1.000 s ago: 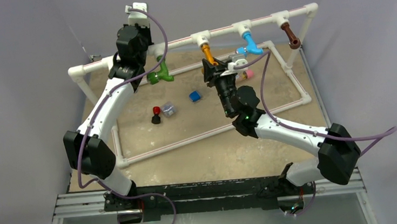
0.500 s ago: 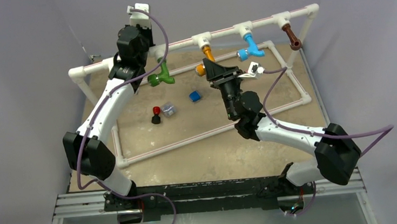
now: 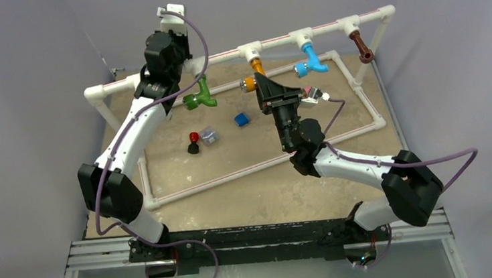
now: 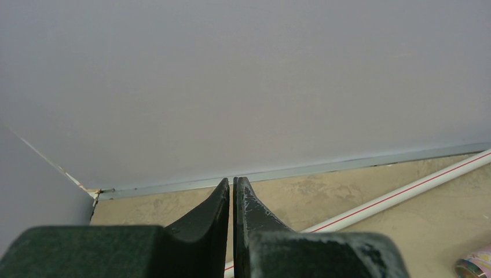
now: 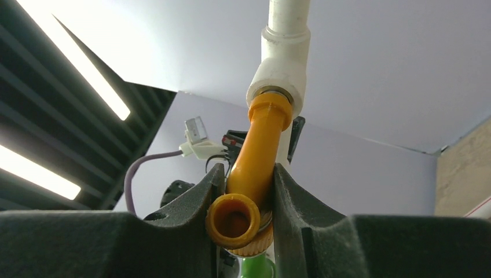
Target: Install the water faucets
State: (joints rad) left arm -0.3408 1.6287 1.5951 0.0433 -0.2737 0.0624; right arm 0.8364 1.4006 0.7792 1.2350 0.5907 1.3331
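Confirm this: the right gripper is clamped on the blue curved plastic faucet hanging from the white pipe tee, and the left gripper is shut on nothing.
Wrong colour: the right gripper is clamped on the orange curved plastic faucet hanging from the white pipe tee, as the right wrist view shows. The left gripper is shut on nothing.

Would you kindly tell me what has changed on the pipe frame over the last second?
The right gripper, shut on the curved orange plastic faucet, rolled its wrist, turning the faucet in the white pipe tee so its knob end swung toward the left arm's side. Nothing was taken hold of or let go. The left gripper stayed shut and empty; the green faucet, blue faucet and brown faucet kept their places.
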